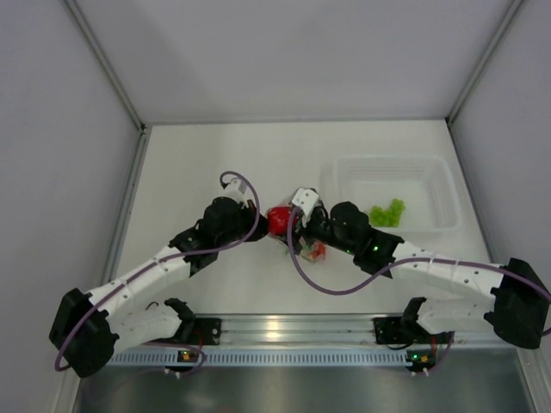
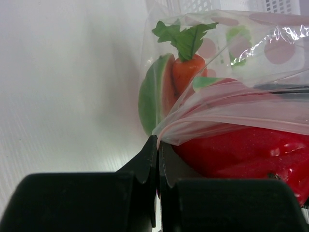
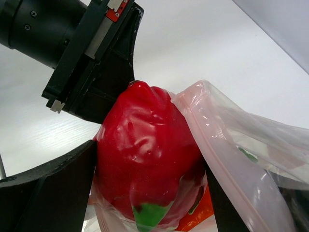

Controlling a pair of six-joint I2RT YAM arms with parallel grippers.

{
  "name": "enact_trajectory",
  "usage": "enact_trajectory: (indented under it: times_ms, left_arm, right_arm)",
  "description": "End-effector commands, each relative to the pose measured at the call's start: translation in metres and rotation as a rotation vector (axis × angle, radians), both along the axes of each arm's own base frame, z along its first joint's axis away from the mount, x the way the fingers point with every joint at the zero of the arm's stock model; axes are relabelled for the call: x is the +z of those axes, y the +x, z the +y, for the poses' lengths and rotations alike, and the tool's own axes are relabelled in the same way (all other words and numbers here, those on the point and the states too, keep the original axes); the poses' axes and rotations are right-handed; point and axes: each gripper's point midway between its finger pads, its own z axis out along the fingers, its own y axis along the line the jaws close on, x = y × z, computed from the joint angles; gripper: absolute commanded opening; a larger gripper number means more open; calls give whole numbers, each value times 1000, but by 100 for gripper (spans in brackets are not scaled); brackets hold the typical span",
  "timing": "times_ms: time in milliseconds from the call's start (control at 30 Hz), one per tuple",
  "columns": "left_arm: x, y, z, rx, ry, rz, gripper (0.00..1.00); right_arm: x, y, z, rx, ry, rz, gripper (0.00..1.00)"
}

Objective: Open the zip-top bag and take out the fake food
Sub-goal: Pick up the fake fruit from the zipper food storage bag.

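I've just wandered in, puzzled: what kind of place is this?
Likely a robot test booth: a white table boxed in by plain grey panels, white-and-black left arm and right arm bolted to a metal rail, handling a red toy pepper and a clear plastic bag.

Mid-table, my left gripper point(image 2: 158, 145) pinches the edge of the clear zip-top bag point(image 3: 241, 145). A red pepper point(image 3: 145, 154) fills its mouth. A melon slice point(image 2: 152, 96) and a carrot point(image 2: 186, 72) lie inside.

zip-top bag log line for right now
left claw: shut on zip-top bag edge | right claw: gripping red pepper at bag mouth | green pieces in tub
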Motion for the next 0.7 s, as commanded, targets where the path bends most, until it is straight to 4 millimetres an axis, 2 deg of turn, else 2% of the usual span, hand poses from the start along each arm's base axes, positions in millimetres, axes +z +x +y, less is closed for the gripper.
enact_trajectory:
  times_ms: [0,100,167,233,300,367,433,500,533,667]
  left_arm:
    - [53,-9,-38,-156,-197,-120,0]
    - [62,-15,-48,-225,-234,-130,0]
    - [60,-16,-53,-251,-240,-110,0]
    - [62,-18,-56,-263,-266,-111,0]
    - [58,-21,-54,-250,-284,-102,0]
    - [59,-25,-54,-246,-302,-111,0]
    - [60,-28,-55,-252,-308,-112,0]
    - [62,-31,-54,-253,-320,-107,0]
    - [63,-33,-54,-258,-325,-106,0]
    - [66,-38,-55,-272,-332,-112,0]
  right_arm:
    - [146,-61,48,305,450,-121,0]
    - [142,-55,52,264,527,-47,0]
    - [148,-33,44,130,606,-17,0]
    - [151,-20,40,45,652,17,0]
    - [154,-1,31,-74,684,24,0]
    - [155,10,25,-144,714,18,0]
    - [160,13,30,-135,698,-41,0]
    - [141,18,42,-132,604,-50,0]
    - [139,20,44,-137,589,-52,0]
    - [118,35,39,-235,580,-48,0]
